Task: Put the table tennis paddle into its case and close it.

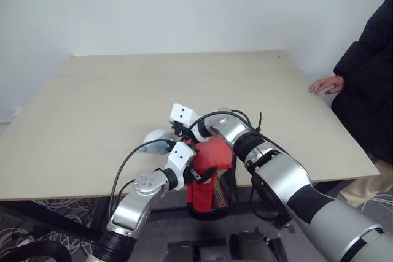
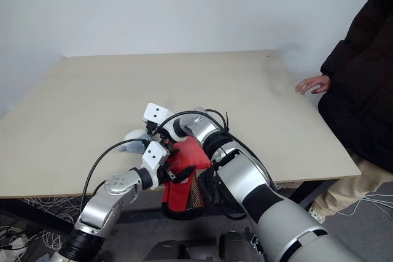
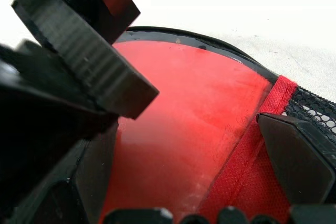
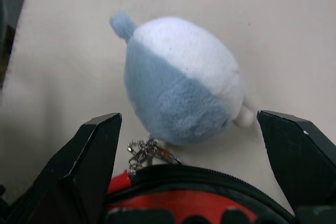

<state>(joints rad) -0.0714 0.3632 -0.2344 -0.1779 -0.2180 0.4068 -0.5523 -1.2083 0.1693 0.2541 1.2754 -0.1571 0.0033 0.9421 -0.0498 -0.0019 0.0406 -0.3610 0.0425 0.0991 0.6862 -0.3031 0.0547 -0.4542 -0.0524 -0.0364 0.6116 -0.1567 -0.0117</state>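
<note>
Case (image 1: pixel 212 191) hangs off the table's (image 1: pixel 123 102) near edge, red front and mesh showing, and the paddle (image 3: pixel 184 129) sits inside it, its red face pressed behind the clear plastic. Left gripper (image 1: pixel 195 173) is at the case's left side, jaws spread wide with the red front between them; grip or no grip, I cannot tell. Right gripper (image 4: pixel 189 182) reaches across just above the case top, jaws wide apart, holding nothing. Just beyond it, a grey-blue plush (image 4: pixel 181 82) lies on the table, with a small metal chain (image 4: pixel 144 153) between it and the case. At the far right edge, a person's hand (image 1: pixel 326 84) rests on the table.
</note>
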